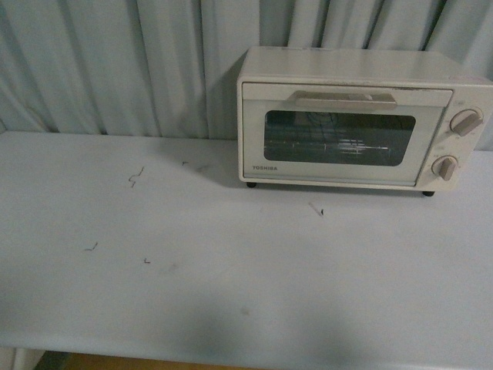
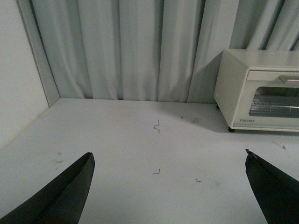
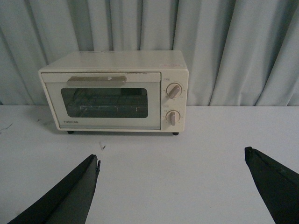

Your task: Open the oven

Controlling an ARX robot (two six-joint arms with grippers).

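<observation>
Pale curtain [image 1: 115,62] behind, white table [image 1: 231,293] below, and the oven [image 1: 347,116] sits shut at the back right. Left gripper [image 2: 168,153] and right gripper [image 3: 171,153] both spread wide, empty. Approach not begun, apparently; next comes reaching the handle [image 1: 344,99] atop the door.

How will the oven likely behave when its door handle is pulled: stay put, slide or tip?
The oven looks small and boxy, probably light enough to slide. Its small dark feet may grip the table. The handle sits high, so a hard tug might tip it forward.
</observation>
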